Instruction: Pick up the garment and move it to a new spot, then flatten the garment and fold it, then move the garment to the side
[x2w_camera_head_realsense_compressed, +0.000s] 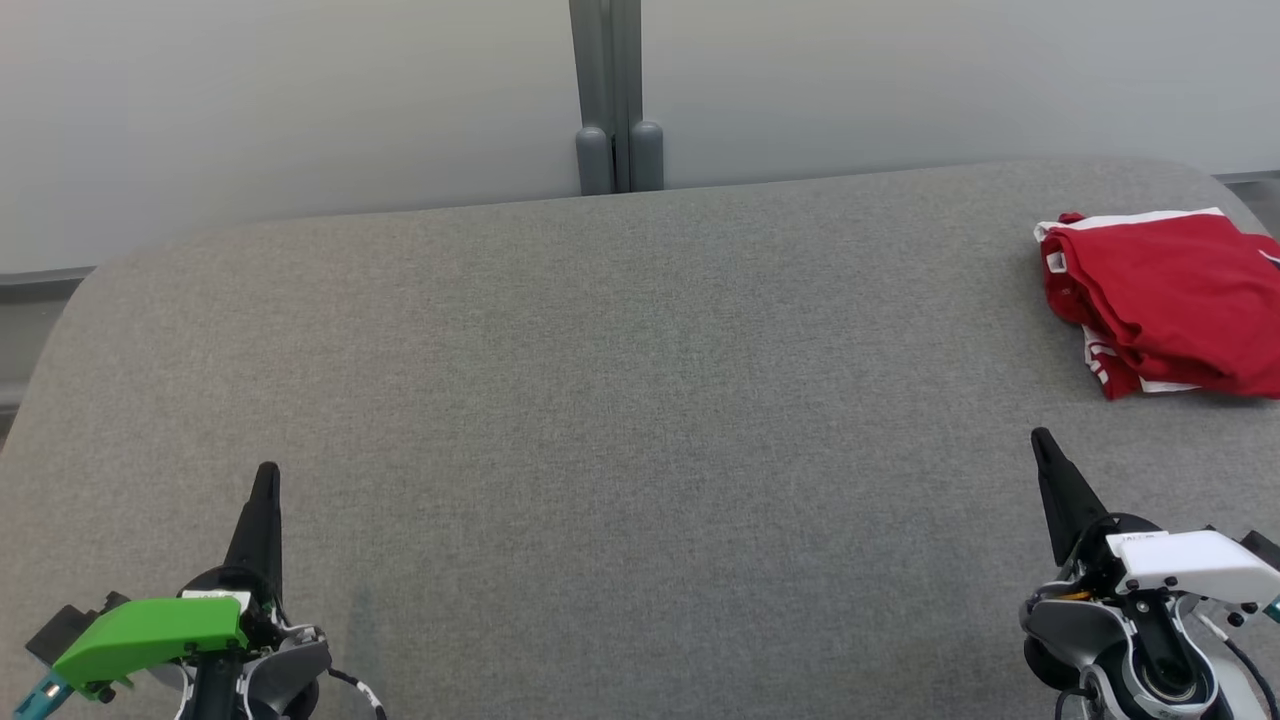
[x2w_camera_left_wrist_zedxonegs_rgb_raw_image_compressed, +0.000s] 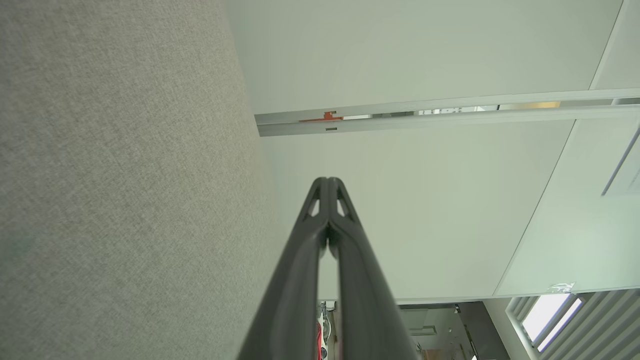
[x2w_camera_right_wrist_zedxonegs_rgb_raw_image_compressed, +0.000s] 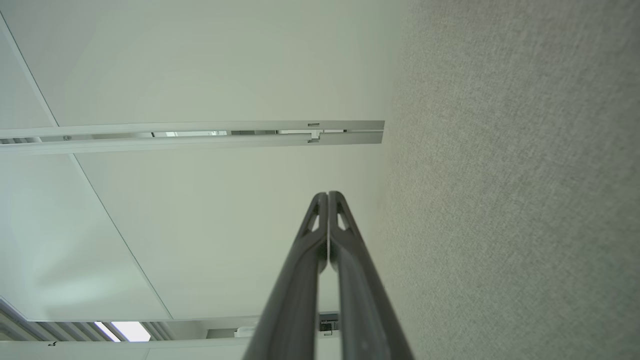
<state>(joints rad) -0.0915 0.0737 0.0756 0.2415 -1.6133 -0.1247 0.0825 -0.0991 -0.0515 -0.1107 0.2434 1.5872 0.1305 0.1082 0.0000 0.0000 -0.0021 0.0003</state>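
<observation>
grey woven cloth-covered counter (x2w_camera_head_realsense_compressed: 600, 400): matt, rough weave | red-and-white folded cloth garment (x2w_camera_head_realsense_compressed: 1170, 290): soft, matt, creased | left tool (x2w_camera_head_realsense_compressed: 266, 485) and right tool (x2w_camera_head_realsense_compressed: 1043, 445): dark matt plastic, smooth

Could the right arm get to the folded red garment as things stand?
Probably yes: the folded red-and-white fabric garment lies ahead of the right gripper on the grey cloth-covered table, nothing between them. Its shut fingers must open first.

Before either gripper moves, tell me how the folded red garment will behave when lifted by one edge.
The red garment will probably go floppy: its layers lie soft and uneven. Lifted by one edge, the fold would likely fall open. Pushed, it may bunch, not slide, on the coarse grey table cover.
</observation>
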